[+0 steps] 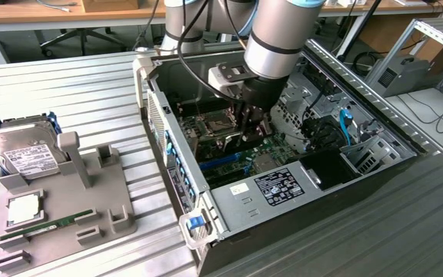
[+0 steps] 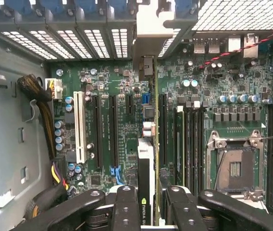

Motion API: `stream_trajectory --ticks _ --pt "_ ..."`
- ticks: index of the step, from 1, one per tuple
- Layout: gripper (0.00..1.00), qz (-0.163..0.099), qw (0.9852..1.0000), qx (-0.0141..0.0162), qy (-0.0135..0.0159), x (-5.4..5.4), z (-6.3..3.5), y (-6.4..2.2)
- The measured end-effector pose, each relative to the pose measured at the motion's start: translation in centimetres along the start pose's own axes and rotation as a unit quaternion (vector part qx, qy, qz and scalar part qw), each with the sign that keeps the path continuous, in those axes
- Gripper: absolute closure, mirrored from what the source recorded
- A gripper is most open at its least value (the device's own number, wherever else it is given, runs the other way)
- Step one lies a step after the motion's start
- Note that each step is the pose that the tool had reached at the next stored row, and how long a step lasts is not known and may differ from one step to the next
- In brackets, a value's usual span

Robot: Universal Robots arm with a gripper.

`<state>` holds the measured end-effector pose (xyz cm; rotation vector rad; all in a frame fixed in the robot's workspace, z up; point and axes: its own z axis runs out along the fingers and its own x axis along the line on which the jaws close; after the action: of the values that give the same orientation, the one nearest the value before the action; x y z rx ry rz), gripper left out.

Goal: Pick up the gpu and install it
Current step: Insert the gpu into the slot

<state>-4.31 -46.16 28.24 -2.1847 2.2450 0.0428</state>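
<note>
We see the slatted metal table (image 1: pixel 67 81), and on it the open computer case (image 1: pixel 229 213) lying on its side. The robot arm (image 1: pixel 283 34) reaches down into the case, over the green motherboard (image 2: pixel 112 86). At the exterior view's left sits a grey holder (image 1: pixel 67 208) carrying a hard drive (image 1: pixel 25 153) and a memory stick (image 1: pixel 48 226). Down inside, the gripper (image 2: pixel 148 197) has its jaws clamped on the gpu (image 2: pixel 146 163). We see the card edge-on, upright over the board between the long black slots, its metal bracket up against the rear slot openings. Whether it is seated, we cannot tell.
</note>
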Motion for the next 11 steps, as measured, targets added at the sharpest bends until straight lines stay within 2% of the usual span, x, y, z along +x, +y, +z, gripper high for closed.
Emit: stream_trajectory --ticks 11 --pt "0.73 0.0 1.0 0.0 0.0 0.02 0.28 0.59"
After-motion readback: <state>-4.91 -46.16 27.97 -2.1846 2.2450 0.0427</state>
